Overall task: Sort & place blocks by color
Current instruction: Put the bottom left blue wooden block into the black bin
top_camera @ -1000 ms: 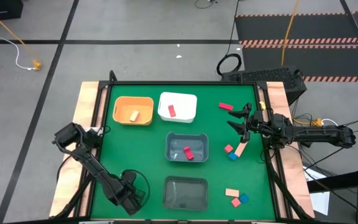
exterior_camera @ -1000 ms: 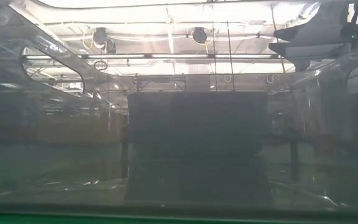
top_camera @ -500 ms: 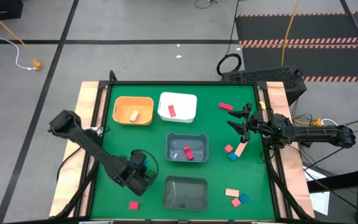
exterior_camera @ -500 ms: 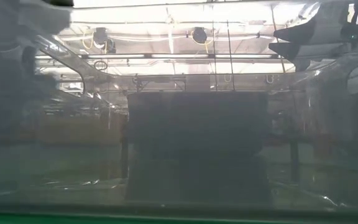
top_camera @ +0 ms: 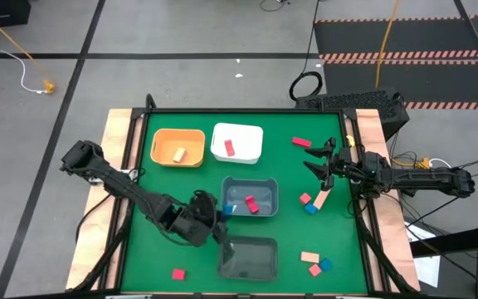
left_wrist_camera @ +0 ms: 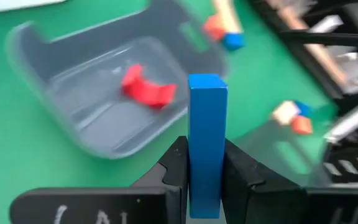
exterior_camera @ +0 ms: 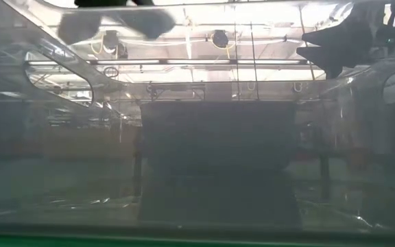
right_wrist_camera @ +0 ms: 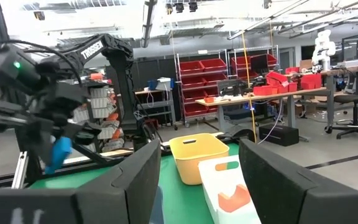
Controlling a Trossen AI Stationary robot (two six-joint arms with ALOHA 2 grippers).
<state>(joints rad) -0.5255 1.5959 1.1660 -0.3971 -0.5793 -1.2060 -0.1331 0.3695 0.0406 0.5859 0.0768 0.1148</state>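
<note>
Pinching a blue bar (left_wrist_camera: 207,137) upright by its lower half, left gripper (top_camera: 219,223) hovers at the grey bin's (top_camera: 265,188) 8 o'clock corner; light, rigid, smooth wood, likely to pivot unless held mid-length; right gripper (top_camera: 315,161) idles, fingers spread.

The desk (top_camera: 181,178) has a green top with wood strips down both sides. An orange bin (top_camera: 178,148) sits near the far left corner. A white bin (top_camera: 237,143) is just beside it. A grey bin (top_camera: 250,198) sits in the middle of the desk. A see-through bin (top_camera: 249,257) sits at the near edge. On the grey floor, a yellow cable (top_camera: 11,37) runs off to one side. A black mat with striped edges (top_camera: 405,50) lies behind the desk.
</note>
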